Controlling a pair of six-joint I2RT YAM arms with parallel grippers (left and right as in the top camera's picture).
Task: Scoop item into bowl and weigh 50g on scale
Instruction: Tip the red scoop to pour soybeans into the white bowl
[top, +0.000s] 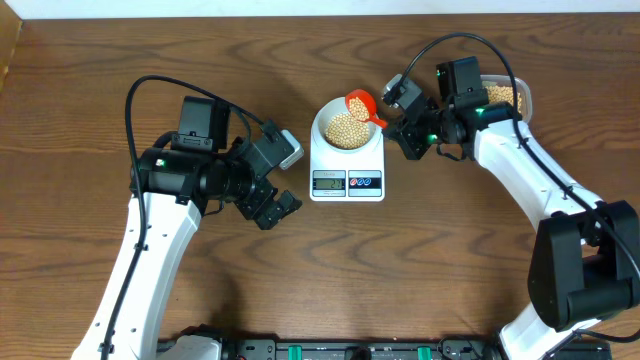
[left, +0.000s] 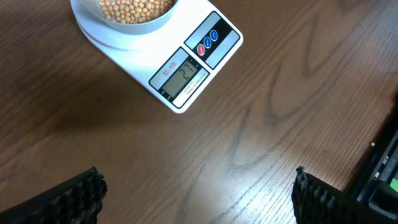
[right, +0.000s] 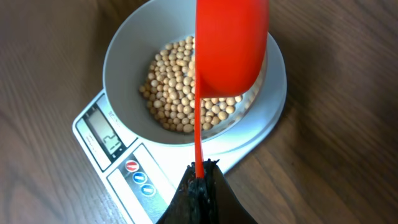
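Grips the red scoop (right: 230, 43) by its handle in the clenched right gripper (right: 200, 177), above the bowl (right: 124, 56) of beans (right: 171, 93) on the scale (left: 140, 62). Holds the left gripper (left: 199, 196) released over the surface (left: 261, 137) nearby. Probably well along; left: topping up or trimming, display (left: 185, 76) illegible here.

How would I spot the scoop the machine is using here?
Find the white scale in the middle of the brown table, with a bowl of tan beans on it. Over the bowl's far right rim hangs the scoop, held by its thin handle in the right arm's fingers. It is the only bright orange-red thing there.
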